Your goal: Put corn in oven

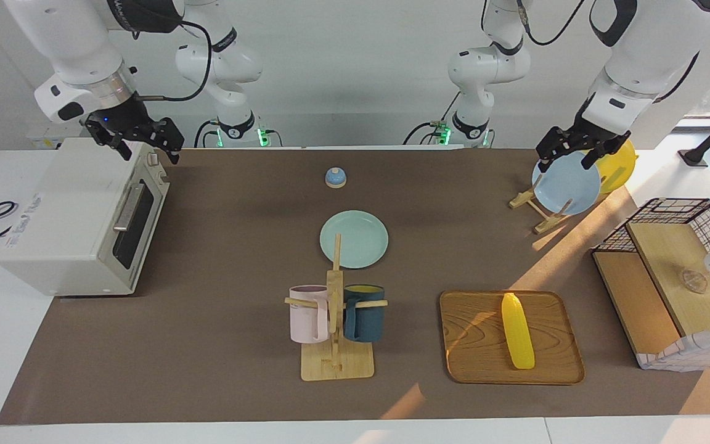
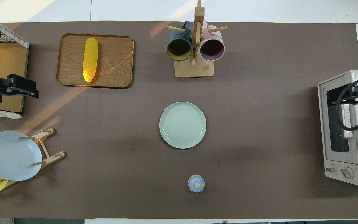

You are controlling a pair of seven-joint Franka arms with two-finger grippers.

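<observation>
- The long yellow plastic corn point(image 1: 518, 331) lies on the brown wooden tray point(image 1: 472, 364), far from both jaws.
- The left gripper point(image 1: 571, 151) hangs wide open near the plate rack point(image 1: 538, 209).
- The right gripper point(image 1: 139, 143) hangs wide open over the white boxy oven point(image 1: 65, 234), whose door is shut.

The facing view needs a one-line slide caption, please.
Bright yellow plastic corn cob lies on rectangular wooden tray; boxy white toaster oven stands shut; both arms wait.

The corn point(image 1: 518, 331) lies on a tray point(image 1: 472, 364) toward the left arm's end of the table, the oven point(image 1: 77, 222) stands at the right arm's end. Between them a mug rack point(image 1: 334, 320) stands beside the tray, with a plate point(image 1: 354, 239) nearer the robots and a bell point(image 1: 335, 177) nearer still.
</observation>
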